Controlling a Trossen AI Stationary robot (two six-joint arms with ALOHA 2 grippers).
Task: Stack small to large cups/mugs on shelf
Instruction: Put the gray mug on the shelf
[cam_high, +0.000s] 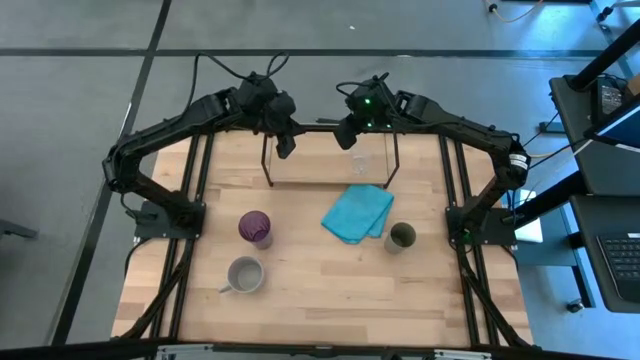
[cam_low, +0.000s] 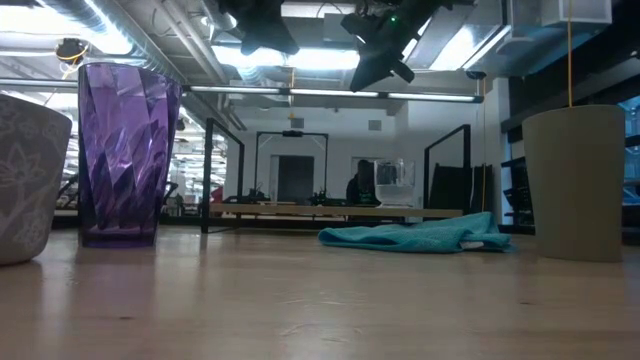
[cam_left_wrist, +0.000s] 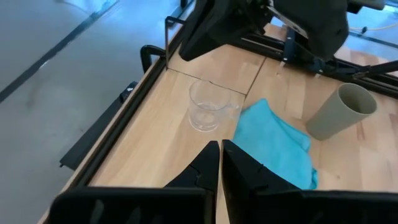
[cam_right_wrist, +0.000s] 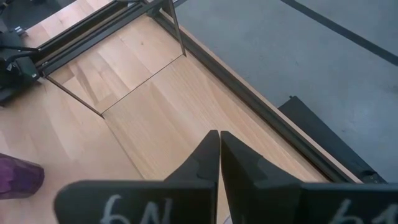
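A small clear glass (cam_high: 360, 163) stands upright on the light wooden base of the black wire shelf (cam_high: 330, 183), toward its right end; it also shows in the left wrist view (cam_left_wrist: 208, 106). The purple tumbler (cam_high: 255, 228), grey handled mug (cam_high: 245, 275) and olive-green cup (cam_high: 401, 237) stand upright on the table, in front of the shelf. My left gripper (cam_high: 286, 148) hovers shut and empty above the shelf's far left part. My right gripper (cam_high: 343, 138) hovers shut and empty above the shelf's far edge, just behind the glass.
A folded turquoise cloth (cam_high: 357, 213) lies on the table between the shelf and the olive cup. Black table frame rails (cam_high: 195, 190) run along both sides of the wooden top. The table's near part in front of the mug is bare wood.
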